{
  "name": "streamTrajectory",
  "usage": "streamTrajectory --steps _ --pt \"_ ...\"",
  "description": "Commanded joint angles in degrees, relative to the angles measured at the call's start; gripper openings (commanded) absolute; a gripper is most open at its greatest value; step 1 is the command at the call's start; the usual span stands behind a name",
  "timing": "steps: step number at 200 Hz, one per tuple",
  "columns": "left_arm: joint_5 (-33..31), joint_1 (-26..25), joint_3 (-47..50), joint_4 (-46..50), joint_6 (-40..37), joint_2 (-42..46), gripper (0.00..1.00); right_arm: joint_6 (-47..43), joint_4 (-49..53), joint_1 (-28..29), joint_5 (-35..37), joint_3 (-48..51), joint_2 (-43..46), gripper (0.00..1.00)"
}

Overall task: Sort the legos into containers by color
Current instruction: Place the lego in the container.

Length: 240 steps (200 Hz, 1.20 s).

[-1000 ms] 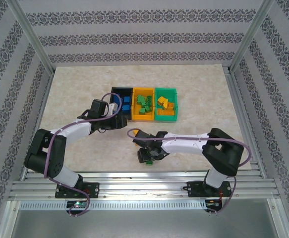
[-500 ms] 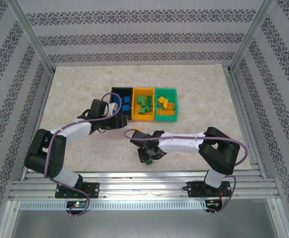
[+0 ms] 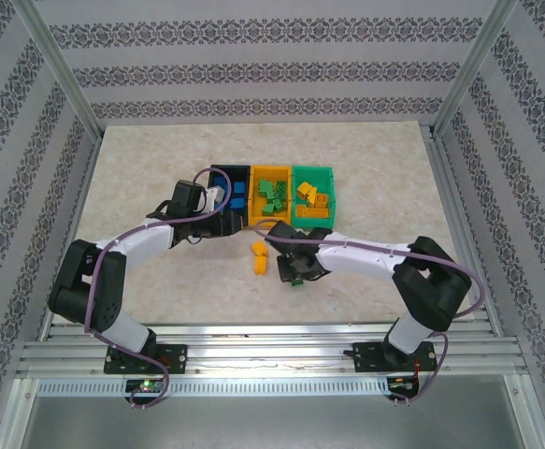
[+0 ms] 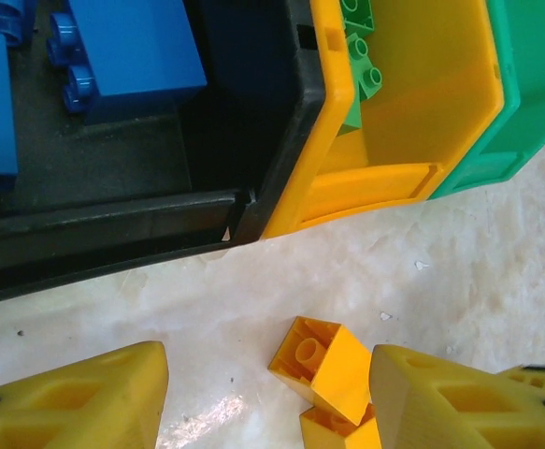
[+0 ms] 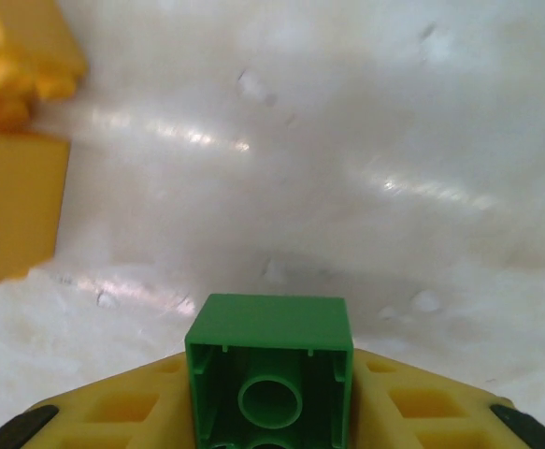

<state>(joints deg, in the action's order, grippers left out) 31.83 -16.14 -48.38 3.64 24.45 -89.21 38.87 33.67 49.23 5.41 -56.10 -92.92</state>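
Observation:
Three containers stand side by side: a black bin (image 3: 218, 174) with blue legos (image 4: 132, 56), an orange-yellow bin (image 3: 253, 210) with green legos (image 3: 272, 198), and a green bin (image 3: 313, 222) with yellow legos (image 3: 309, 195). My right gripper (image 3: 296, 273) is shut on a green lego (image 5: 270, 327), held just above the table. Two yellow legos (image 3: 260, 258) lie left of it. My left gripper (image 4: 267, 402) hangs open by the black bin's near end. The yellow legos (image 4: 326, 367) lie on the table below and to the right of its fingers, not gripped.
The marble tabletop (image 3: 375, 168) is bounded by aluminium rails at the front (image 3: 272, 351) and patterned walls at the sides and back. Open table surface lies to the left, to the right and beyond the bins.
My right gripper has closed on the green lego and carried it right and away from the front edge, uncovering the two yellow legos. The left gripper has shifted slightly toward the bins.

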Motion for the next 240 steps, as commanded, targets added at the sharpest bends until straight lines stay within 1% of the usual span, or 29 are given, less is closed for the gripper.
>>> streamTrajectory --steps 1,30,65,99,137,153,183,240 --pt "-1.1 -0.7 -0.1 1.9 -1.3 1.9 0.59 -4.4 -0.6 -3.4 1.6 -0.2 3.5 0.4" --pt "-1.7 -0.7 0.9 1.5 -0.5 3.0 0.59 -6.3 -2.1 -8.4 -0.4 -0.5 6.9 0.38" --pt "-2.7 -0.6 1.1 2.0 -0.4 4.3 0.59 -9.1 -2.2 -12.2 0.1 -1.1 11.1 0.38" --pt "-2.8 -0.7 0.4 3.1 -0.6 4.6 0.59 -10.8 -2.5 -16.4 -1.3 -1.4 15.7 0.38" --pt "-3.4 -0.7 0.4 3.6 -0.5 5.1 0.59 -12.5 -5.9 -20.0 -1.4 -1.9 19.2 0.38" --pt "-3.3 -0.6 0.0 3.9 -0.2 5.2 0.59 -12.9 -7.7 -21.0 -1.7 -3.5 18.7 0.38" --pt "-3.5 -0.7 -0.3 3.9 0.2 5.8 0.59 -14.2 -10.3 -21.5 -3.2 -8.2 15.2 0.38" --pt "-5.5 -0.7 -0.2 6.3 0.2 9.0 0.59 -14.9 -15.7 -21.5 -8.4 -17.7 5.4 0.38"
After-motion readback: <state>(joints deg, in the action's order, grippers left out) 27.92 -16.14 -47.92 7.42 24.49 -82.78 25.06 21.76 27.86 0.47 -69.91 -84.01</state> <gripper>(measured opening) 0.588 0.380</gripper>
